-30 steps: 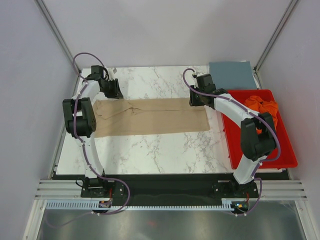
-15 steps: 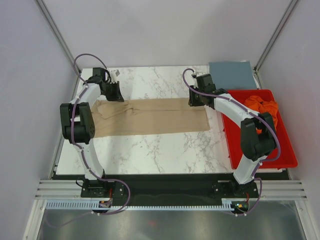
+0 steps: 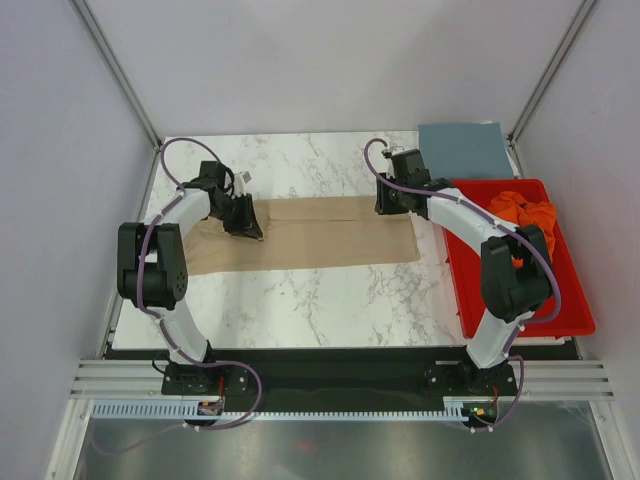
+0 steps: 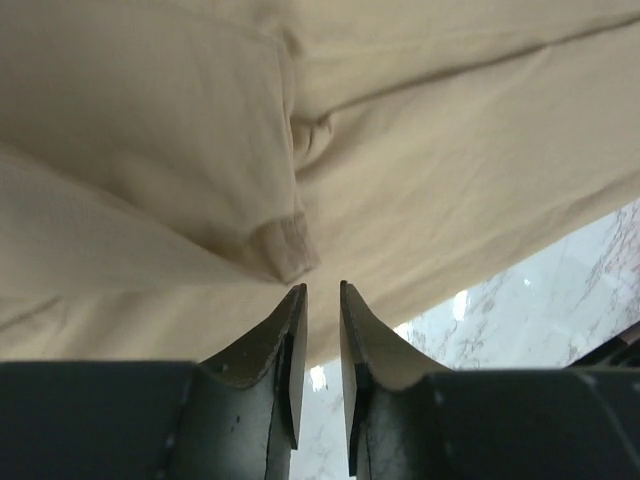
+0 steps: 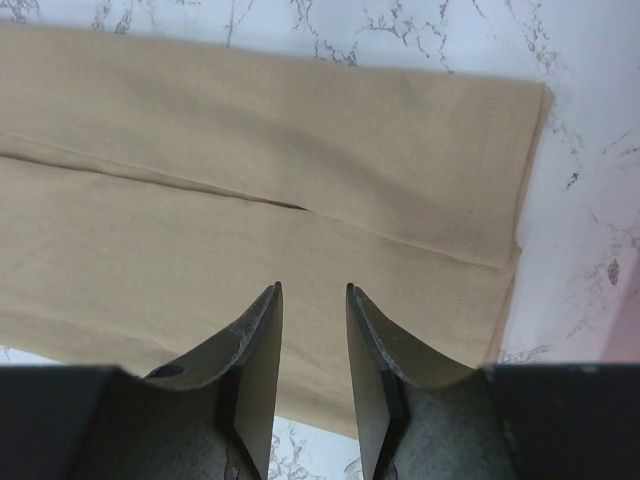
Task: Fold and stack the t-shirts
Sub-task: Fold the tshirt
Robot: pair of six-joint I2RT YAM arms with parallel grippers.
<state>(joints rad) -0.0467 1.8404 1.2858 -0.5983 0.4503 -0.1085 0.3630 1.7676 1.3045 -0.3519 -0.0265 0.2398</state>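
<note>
Hovering nearly closed and empty over the tan shirt (image 3: 320, 235), the left gripper (image 4: 322, 300) and right gripper (image 5: 313, 300) could bunch it up.

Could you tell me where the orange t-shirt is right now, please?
In the top view, the orange t-shirt lies bunched at the far end of the red tray, right of the table.

The tan shirt (image 3: 300, 235) lies flat across the middle of the table (image 3: 330, 300), so a gripper can pass over it. The near half is bare marble. At the right edge the red tray (image 3: 520, 320) blocks the way. The blue shirt (image 3: 462, 150) fills the far right corner.
</note>
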